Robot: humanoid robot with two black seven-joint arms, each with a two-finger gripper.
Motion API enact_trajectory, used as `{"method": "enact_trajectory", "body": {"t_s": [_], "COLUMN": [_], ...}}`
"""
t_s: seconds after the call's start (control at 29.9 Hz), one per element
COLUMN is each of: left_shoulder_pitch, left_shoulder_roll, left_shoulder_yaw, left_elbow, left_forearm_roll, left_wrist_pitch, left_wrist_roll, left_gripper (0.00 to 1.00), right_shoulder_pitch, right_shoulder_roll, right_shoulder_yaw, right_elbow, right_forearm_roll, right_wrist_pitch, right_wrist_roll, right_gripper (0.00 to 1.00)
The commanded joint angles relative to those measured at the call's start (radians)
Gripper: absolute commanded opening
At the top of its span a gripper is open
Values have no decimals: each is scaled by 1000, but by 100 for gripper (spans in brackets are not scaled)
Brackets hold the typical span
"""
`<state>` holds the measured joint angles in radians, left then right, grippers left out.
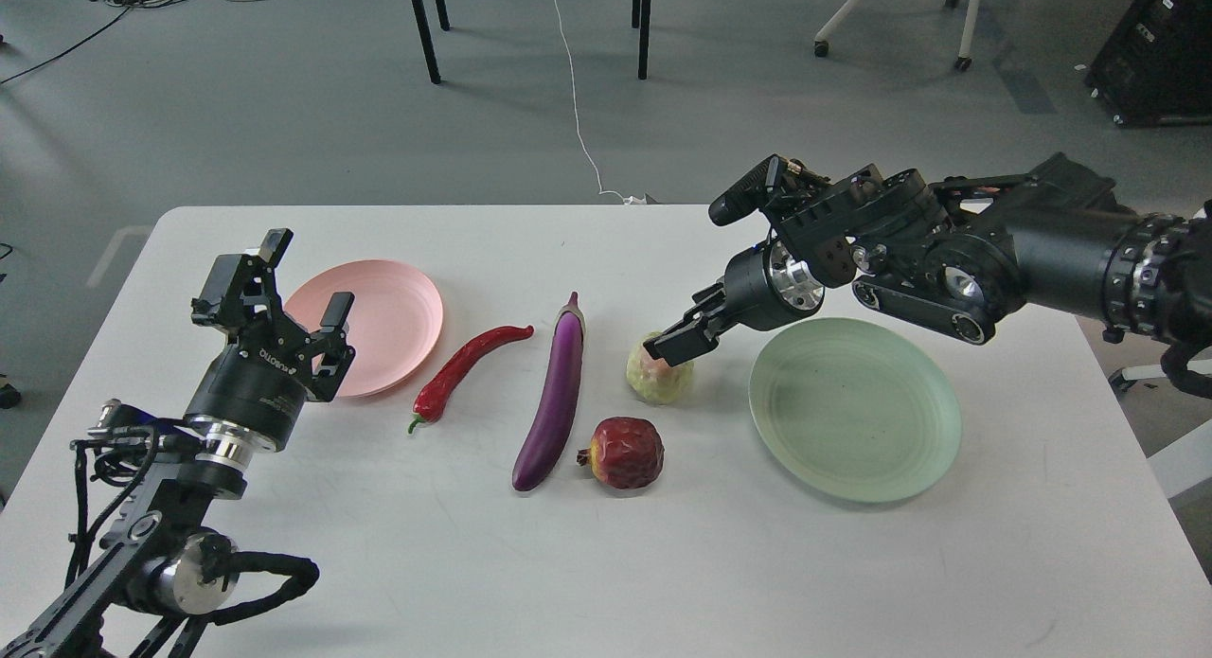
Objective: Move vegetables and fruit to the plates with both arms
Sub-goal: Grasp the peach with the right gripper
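Observation:
A red chili pepper (469, 364), a long purple eggplant (554, 398), a dark-red pomegranate (625, 453) and a pale-green fruit with a pink blush (660, 378) lie in the middle of the white table (606, 563). A pink plate (379, 317) is on the left and a pale green plate (852, 412) on the right; both are empty. My left gripper (305, 284) is open and empty, raised over the pink plate's near-left rim. My right gripper (670, 347) reaches down to the top of the pale-green fruit and touches it. Its dark fingers overlap, so its grip is unclear.
The table's far edge lies behind the plates, with grey floor, black chair legs (426, 33) and a white cable (578, 118) beyond. My right forearm (1042, 251) hangs above the green plate's far right.

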<state>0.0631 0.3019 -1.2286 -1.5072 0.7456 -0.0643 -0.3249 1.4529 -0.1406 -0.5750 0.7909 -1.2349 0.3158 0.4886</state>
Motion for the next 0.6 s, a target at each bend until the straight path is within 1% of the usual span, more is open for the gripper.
{"method": "enact_trajectory", "body": {"t_s": [0.0, 0.17, 0.33, 0.47, 0.57], "left_shoulder_pitch": [4, 4, 4, 4, 4], "left_shoulder_roll": [0, -1, -1, -1, -1], "left_shoulder_yaw": [-2, -6, -6, -6, -6], "left_elbow": [-4, -8, -8, -8, -8], "left_forearm_roll": [0, 0, 0, 0, 0], "left_wrist_pitch": [0, 0, 0, -2, 0], "left_wrist_roll": [1, 1, 1, 1, 1], "left_gripper": [98, 98, 98, 98, 98], "right_shoulder_pitch": [-12, -35, -69, -75, -75], "right_shoulder_roll": [33, 61, 88, 113, 116], "right_shoulder_yaw": [-16, -16, -25, -74, -97], "right_elbow": [-24, -50, -91, -99, -108], "right_forearm_roll": [0, 0, 0, 0, 0], "right_wrist_pitch": [-12, -18, -52, -78, -93], "right_wrist_roll": [0, 0, 0, 0, 0], "right_gripper": [98, 98, 98, 94, 90]}}
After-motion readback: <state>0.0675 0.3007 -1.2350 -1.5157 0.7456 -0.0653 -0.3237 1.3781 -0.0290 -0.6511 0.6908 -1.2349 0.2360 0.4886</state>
